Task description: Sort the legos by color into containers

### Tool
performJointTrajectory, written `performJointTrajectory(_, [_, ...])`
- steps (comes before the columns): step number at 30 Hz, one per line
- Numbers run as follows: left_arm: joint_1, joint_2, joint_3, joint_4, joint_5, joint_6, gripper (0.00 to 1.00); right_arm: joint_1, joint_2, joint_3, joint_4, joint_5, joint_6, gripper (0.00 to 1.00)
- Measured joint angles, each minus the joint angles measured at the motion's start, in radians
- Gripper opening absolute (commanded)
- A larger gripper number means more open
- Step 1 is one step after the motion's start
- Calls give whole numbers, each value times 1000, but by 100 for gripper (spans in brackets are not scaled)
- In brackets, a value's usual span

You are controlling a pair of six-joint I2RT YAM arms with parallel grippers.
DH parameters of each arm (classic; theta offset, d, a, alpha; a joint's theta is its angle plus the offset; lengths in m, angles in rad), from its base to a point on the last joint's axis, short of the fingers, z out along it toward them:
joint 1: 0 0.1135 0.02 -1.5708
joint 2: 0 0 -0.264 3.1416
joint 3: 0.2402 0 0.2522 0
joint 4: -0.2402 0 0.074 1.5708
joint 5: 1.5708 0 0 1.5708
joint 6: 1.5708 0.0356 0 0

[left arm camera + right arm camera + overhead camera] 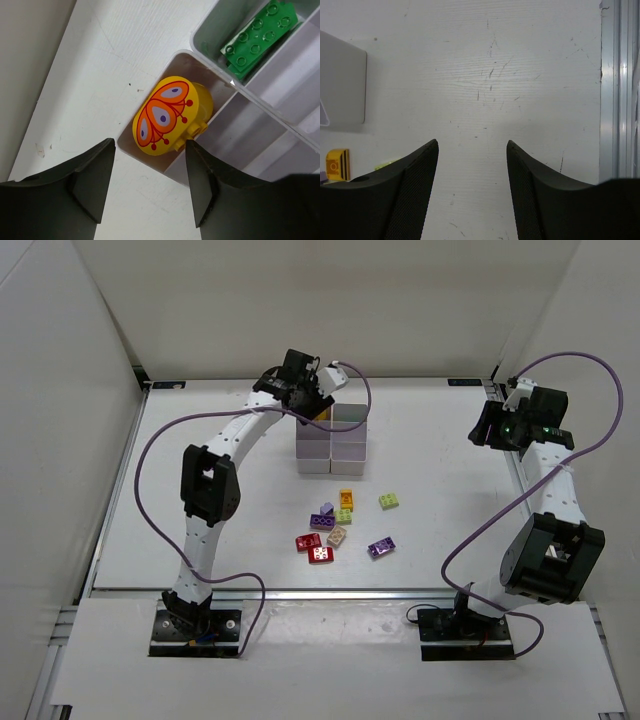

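The containers point(333, 443) are a white block of square boxes at the table's back middle. My left gripper point(314, 404) hangs open and empty over the block's back left corner. In the left wrist view its jaws point(150, 146) stand apart above a yellow brick with an orange butterfly print point(167, 115), which lies in a corner box. A green brick point(260, 35) lies in the neighbouring box. Loose legos lie in front of the block: orange point(346, 500), lime point(389, 501), purple point(380, 548), red point(308, 542), tan point(337, 536). My right gripper point(484, 428) is open and empty over bare table point(472, 145).
The right wrist view shows a corner of the containers point(342, 85) and the orange brick point(337, 164) at its left edge. A metal rail point(620, 90) runs along the table's right edge. White walls enclose the table on three sides.
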Motion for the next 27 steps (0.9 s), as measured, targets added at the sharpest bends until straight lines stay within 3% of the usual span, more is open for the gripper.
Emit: performJointTrajectory(27, [-10, -103, -174, 340, -171, -43, 73, 0, 0, -16, 3, -1, 0, 62])
